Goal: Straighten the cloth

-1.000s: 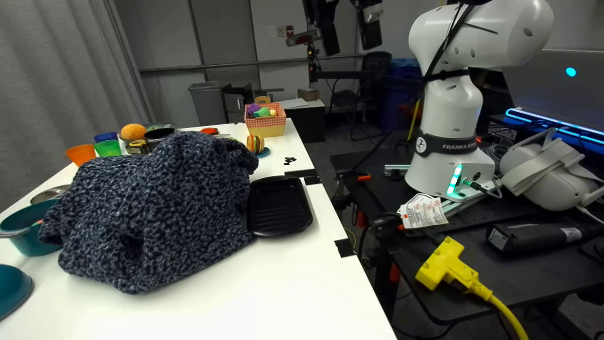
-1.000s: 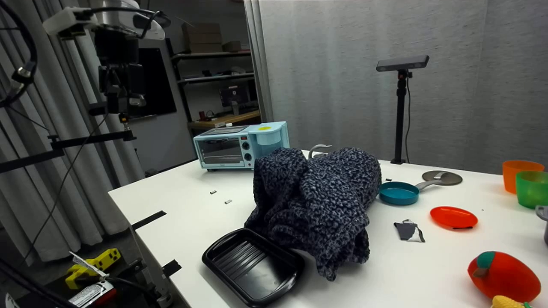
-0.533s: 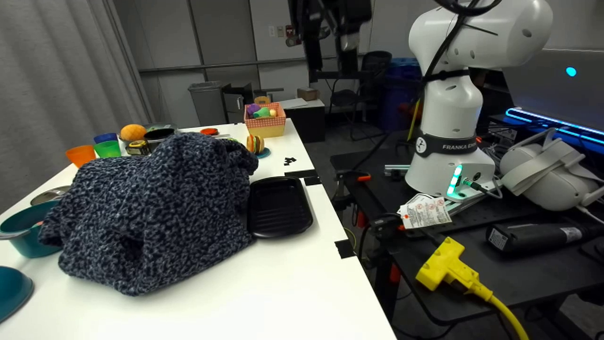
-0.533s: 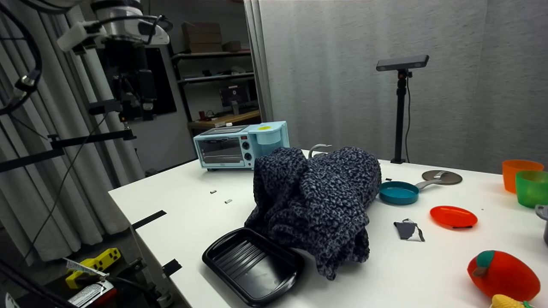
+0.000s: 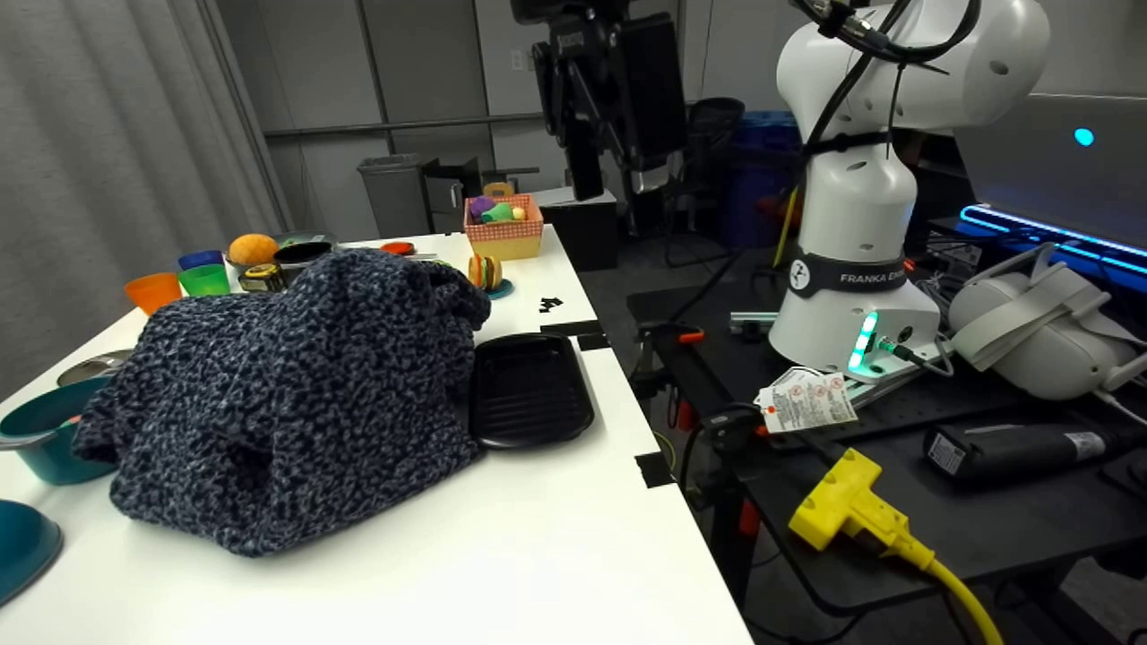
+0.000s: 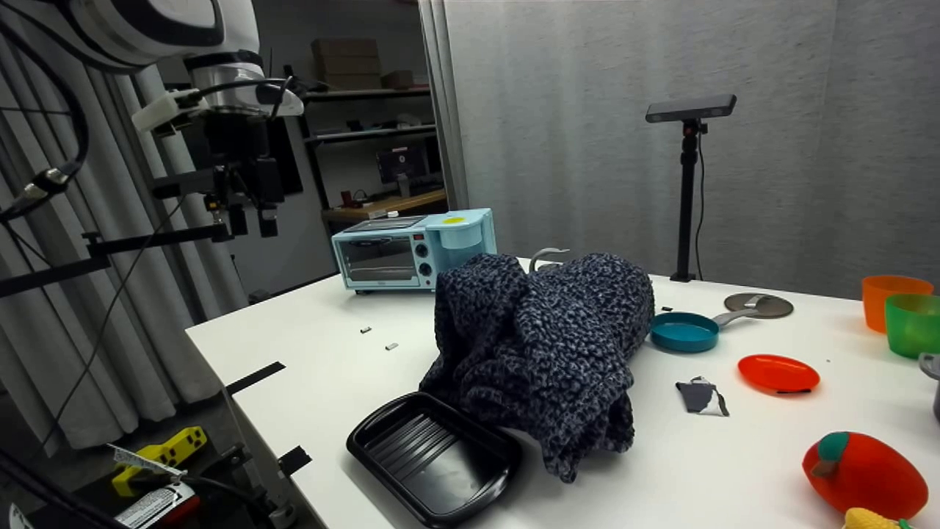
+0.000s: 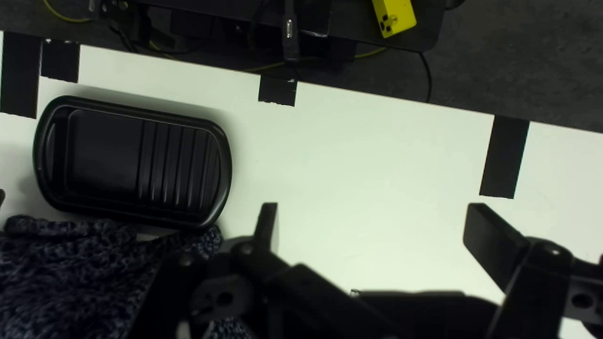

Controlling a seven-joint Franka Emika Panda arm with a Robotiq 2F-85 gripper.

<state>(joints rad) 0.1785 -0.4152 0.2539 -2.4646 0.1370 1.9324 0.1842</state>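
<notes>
The cloth, dark navy speckled with white, lies rumpled in a high heap on the white table in both exterior views (image 5: 305, 403) (image 6: 558, 353). Part of it shows at the lower left of the wrist view (image 7: 70, 278). My gripper (image 7: 372, 212) is open and empty, its fingers wide apart over bare tabletop. In both exterior views the gripper (image 5: 618, 184) (image 6: 252, 220) hangs in the air, fingers down, well above table height and apart from the cloth. In the wrist view the cloth lies to the left of the gripper. What lies under the cloth is hidden.
A black tray (image 6: 440, 463) sits against the cloth near the table edge; the wrist view shows it too (image 7: 127, 155). A blue toaster oven (image 6: 382, 257) stands behind. A teal pan (image 6: 683, 332), red plate (image 6: 778, 372), teal pot (image 5: 67, 448) and cups (image 5: 154, 291) stand around.
My open gripper has come down; it has moved left in one exterior picture and right in the opposite one, away from the robot base toward the table. The cloth has not moved.
</notes>
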